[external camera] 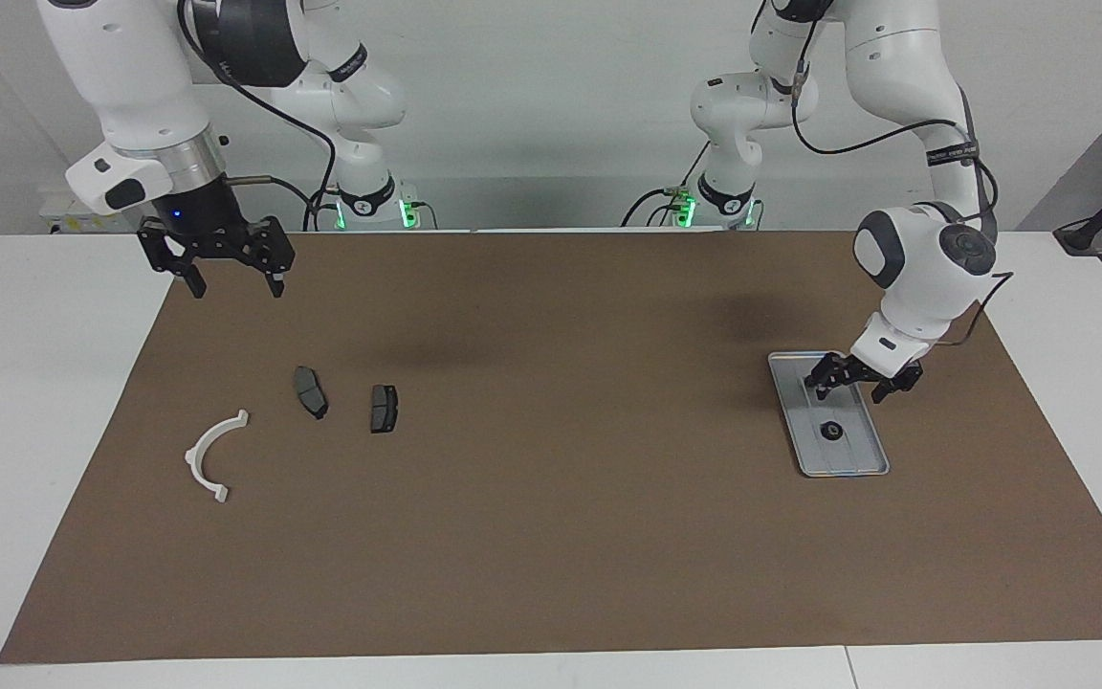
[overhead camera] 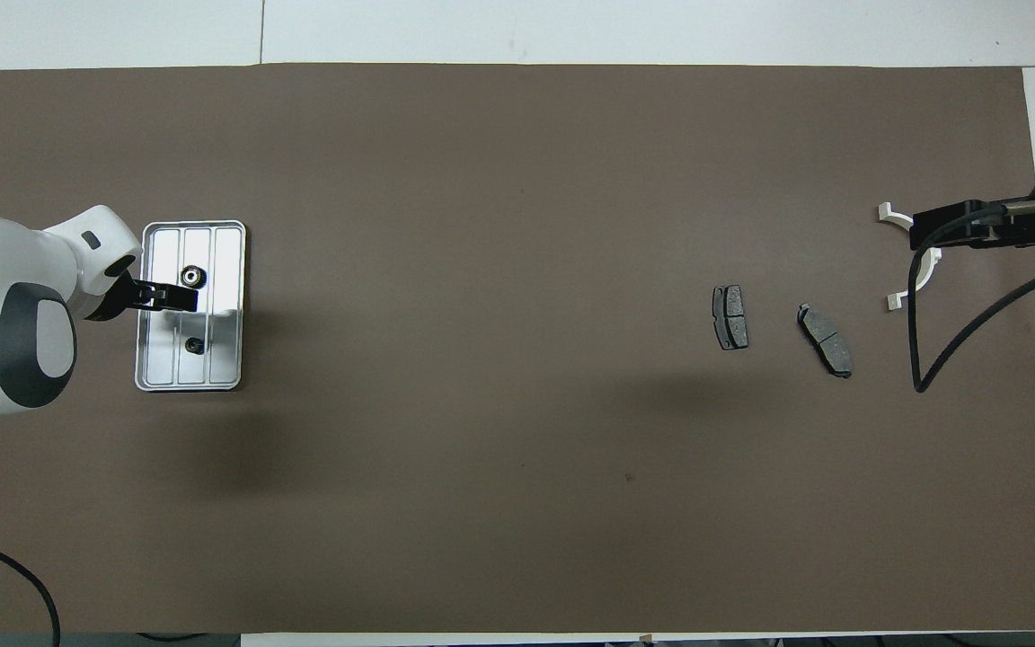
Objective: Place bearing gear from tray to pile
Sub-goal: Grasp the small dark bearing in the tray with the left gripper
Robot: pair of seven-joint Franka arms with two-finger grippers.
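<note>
The silver tray (external camera: pixel 852 459) (overhead camera: pixel 225 270) lies toward the left arm's end of the table. Two small black gears sit in it: a larger ring-shaped one (external camera: pixel 831 430) (overhead camera: pixel 192 275) and, nearer the robots, a smaller one (overhead camera: pixel 195 343). My left gripper (external camera: pixel 848 390) (overhead camera: pixel 165 293) hangs open low over the tray, between the two gears, holding nothing. The pile lies toward the right arm's end: a white half-ring bracket (external camera: pixel 211 455) (overhead camera: pixel 929 265) and two dark brake pads (external camera: pixel 310 391) (external camera: pixel 384 408) (overhead camera: pixel 826 340) (overhead camera: pixel 730 317). My right gripper (external camera: pixel 237 285) (overhead camera: pixel 922 229) waits open, raised by the pile.
A brown mat (external camera: pixel 551 536) (overhead camera: pixel 482 449) covers most of the white table. A black cable (overhead camera: pixel 917 359) loops down from the right arm over the mat near the bracket.
</note>
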